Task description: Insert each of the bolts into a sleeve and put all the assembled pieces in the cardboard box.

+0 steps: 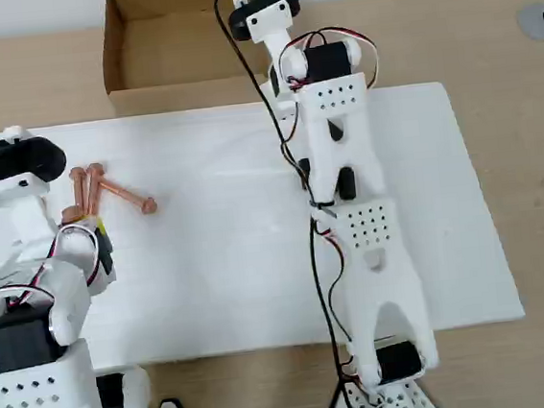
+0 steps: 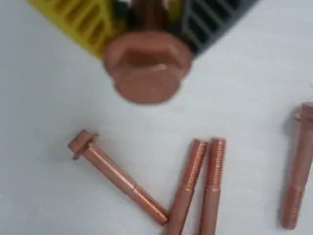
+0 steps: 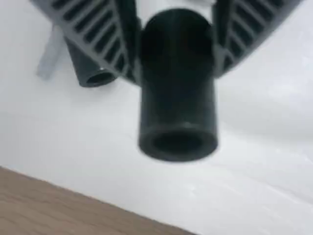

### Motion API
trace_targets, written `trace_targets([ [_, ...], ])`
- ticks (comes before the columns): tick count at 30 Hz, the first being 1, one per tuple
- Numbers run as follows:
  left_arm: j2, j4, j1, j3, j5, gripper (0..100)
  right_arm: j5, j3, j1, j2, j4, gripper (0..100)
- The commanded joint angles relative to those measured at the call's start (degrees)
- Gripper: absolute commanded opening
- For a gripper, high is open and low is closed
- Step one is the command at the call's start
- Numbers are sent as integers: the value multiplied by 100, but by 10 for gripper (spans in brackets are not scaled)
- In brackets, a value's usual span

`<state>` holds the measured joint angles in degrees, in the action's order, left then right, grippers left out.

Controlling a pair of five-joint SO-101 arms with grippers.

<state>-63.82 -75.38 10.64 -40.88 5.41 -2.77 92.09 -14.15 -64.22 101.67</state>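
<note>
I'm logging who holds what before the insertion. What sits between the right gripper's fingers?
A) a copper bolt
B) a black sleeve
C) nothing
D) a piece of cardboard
B: the right wrist view shows the right gripper clamped on a black sleeve, its open end toward the camera.

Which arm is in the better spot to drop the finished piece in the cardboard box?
Probably right. In the high view the right arm ends right beside the cardboard box, its jaws shut on a black sleeve. The left arm, holding a bolt, sits farther away, by the loose bolts.
</note>
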Motion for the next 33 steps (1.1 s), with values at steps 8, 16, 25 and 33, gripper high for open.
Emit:
trace_targets([
  [8,-101,695,-132,818,-9,9,-53,330,-743,2818,79,10],
  [16,-787,607,-132,809,-343,9,-44,-488,-743,4716,79,10],
  [25,-2079,624,-132,589,-352,9,0,-3705,-655,7160,79,10],
  [33,-2642,659,-123,-26,-369,7,1011,-6809,-646,9640,53,10],
])
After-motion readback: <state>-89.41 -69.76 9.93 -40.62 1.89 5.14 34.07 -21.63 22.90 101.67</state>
